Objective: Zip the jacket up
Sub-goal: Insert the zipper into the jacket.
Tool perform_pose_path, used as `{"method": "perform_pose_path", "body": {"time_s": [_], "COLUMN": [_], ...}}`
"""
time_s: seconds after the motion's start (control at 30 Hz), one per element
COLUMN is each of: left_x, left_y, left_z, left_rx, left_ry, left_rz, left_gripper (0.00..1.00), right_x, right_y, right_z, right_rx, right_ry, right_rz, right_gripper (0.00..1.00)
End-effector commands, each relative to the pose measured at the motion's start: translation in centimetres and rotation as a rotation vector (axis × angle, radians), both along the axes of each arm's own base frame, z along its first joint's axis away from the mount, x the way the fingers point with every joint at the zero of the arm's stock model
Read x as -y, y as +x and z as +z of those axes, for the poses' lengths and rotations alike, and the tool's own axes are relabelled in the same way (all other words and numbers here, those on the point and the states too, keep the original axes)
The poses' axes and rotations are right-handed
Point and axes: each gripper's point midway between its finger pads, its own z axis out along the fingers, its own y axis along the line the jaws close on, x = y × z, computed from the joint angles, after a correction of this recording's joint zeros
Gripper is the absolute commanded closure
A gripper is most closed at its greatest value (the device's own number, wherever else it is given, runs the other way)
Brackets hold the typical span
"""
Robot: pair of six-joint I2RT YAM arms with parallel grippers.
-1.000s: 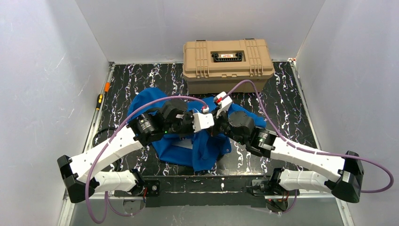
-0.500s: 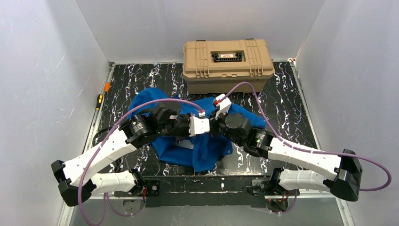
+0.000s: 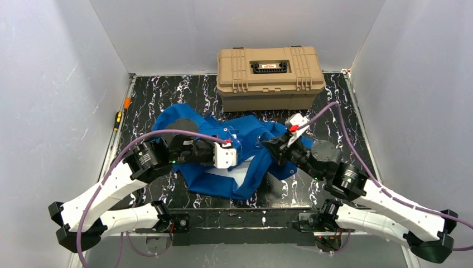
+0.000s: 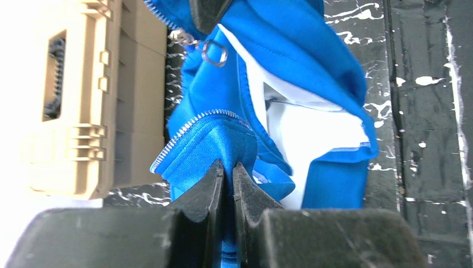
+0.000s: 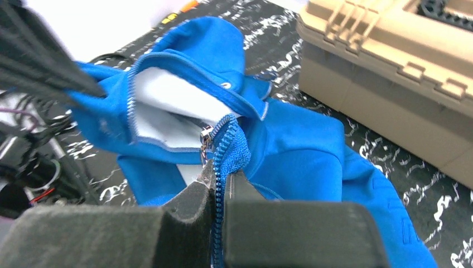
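The blue jacket [image 3: 254,134] lies bunched on the marbled table, its pale lining [image 4: 312,128] showing. My left gripper [image 4: 228,167] is shut on a fold of blue fabric beside the light zipper teeth [image 4: 184,131]. From above it sits at the jacket's middle [image 3: 241,152]. My right gripper [image 5: 221,176] is shut on the zipper tape just below the metal slider [image 5: 206,137], and from above it is at the jacket's right side [image 3: 272,147]. The slider's ring pull [image 4: 215,51] hangs near the right gripper's fingers. The jacket front stands open between the two grips.
A tan hard case [image 3: 270,70] stands at the back, close behind the jacket. A screwdriver [image 3: 118,118] and an orange item [image 3: 127,103] lie along the left table edge. White walls enclose three sides.
The two grippers have pulled apart: the left drew back to the left, the right swung out to the right. The jacket is spread wider between them.
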Motion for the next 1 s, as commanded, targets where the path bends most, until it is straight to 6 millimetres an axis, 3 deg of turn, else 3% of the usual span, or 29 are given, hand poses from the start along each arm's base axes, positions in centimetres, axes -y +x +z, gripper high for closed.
{"method": "perform_pose_path", "body": {"time_s": [0.0, 0.2, 0.4, 0.67, 0.97], "left_x": [0.7, 1.2, 0.8, 1.0, 1.6], "left_y": [-0.3, -1.4, -2.6, -2.8, -2.2], "left_z": [6.1, 13.7, 17.5, 16.7, 14.3], "left_rx": [0.195, 0.186, 0.195, 0.220, 0.194], "left_ry": [-0.143, -0.345, -0.448, -0.437, -0.391], "left_rz": [-0.092, -0.089, -0.114, -0.143, -0.138], "left_gripper": [1.00, 1.00, 1.00, 1.00, 1.00], "right_x": [-0.3, -1.6, -2.1, -2.8, -0.8], "right_y": [-2.7, -5.4, -6.2, -5.2, -4.7], "right_z": [4.5, 8.8, 12.3, 12.9, 12.8], "right_rx": [0.144, 0.270, 0.358, 0.395, 0.426], "right_ry": [0.083, 0.078, 0.101, 0.078, 0.054], "right_rz": [0.169, 0.365, 0.426, 0.400, 0.328], "right_gripper": [0.99, 0.99, 0.99, 0.99, 0.99]}}
